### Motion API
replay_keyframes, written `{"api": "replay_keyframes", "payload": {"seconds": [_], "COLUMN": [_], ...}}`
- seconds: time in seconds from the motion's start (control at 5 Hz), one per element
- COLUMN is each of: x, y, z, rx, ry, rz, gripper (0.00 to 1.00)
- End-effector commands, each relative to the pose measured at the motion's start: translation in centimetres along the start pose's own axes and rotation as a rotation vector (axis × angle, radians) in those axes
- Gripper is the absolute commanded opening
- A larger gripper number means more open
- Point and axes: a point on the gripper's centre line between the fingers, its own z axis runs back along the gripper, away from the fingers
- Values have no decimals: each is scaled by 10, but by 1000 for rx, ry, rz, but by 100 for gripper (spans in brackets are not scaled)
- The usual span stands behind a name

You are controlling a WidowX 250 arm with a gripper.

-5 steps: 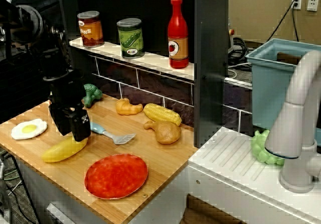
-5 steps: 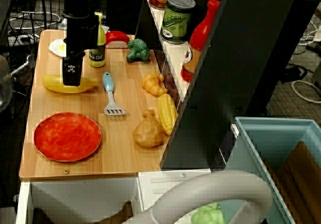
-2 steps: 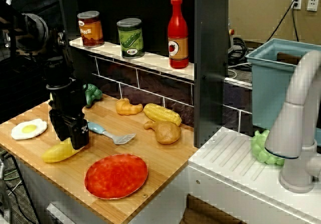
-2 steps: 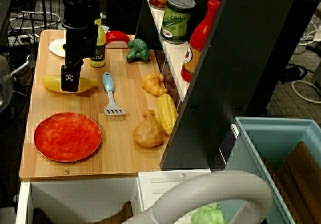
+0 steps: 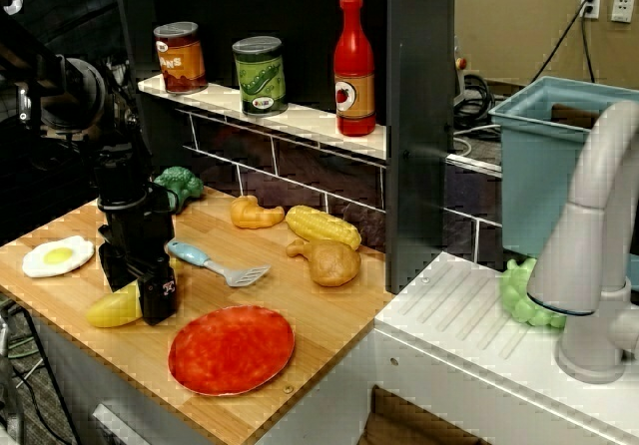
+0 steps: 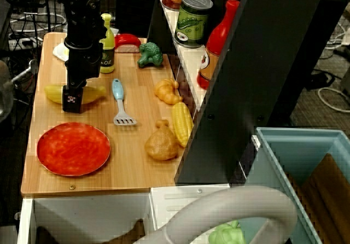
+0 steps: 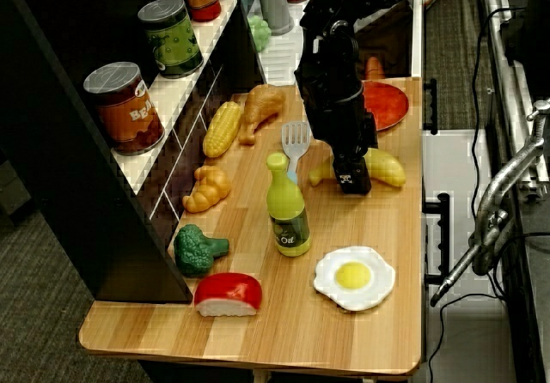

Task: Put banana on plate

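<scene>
The yellow banana (image 5: pixel 110 308) lies on the wooden counter, left of the red-orange plate (image 5: pixel 232 349). My gripper (image 5: pixel 142 301) is down over the banana's middle with a finger on each side of it. The jaws look open, and the banana rests on the wood. From above, both banana ends (image 6: pixel 94 93) stick out past the gripper (image 6: pixel 71 98), and the plate (image 6: pixel 73 148) lies just in front of them. In the side view the gripper (image 7: pixel 349 175) covers the banana's middle (image 7: pixel 386 167), with the plate (image 7: pixel 388 105) to the right.
A blue spatula (image 5: pixel 215 265), fried egg (image 5: pixel 58 255), corn cob (image 5: pixel 322 226), chicken leg (image 5: pixel 329 261), croissant (image 5: pixel 255 213) and broccoli (image 5: pixel 178 183) lie around. An oil bottle (image 6: pixel 106 50) stands behind the gripper. Cans and a ketchup bottle (image 5: pixel 354 66) stand on the shelf. The sink is to the right.
My gripper has come down and shifted along the banana toward its middle and the counter's front edge. The banana and plate have not moved.
</scene>
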Motion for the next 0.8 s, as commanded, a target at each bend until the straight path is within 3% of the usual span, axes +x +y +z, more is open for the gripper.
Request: {"api": "replay_keyframes", "payload": {"seconds": [0.0, 0.2, 0.4, 0.6], "x": [3, 8, 9, 2], "y": [1, -10, -41, -60], "z": [0, 23, 73, 99], "rx": [6, -54, -160, -202], "ry": [6, 1, -31, -48], "rz": [10, -3, -63, -100], "gripper": [0, 0, 0, 0]}}
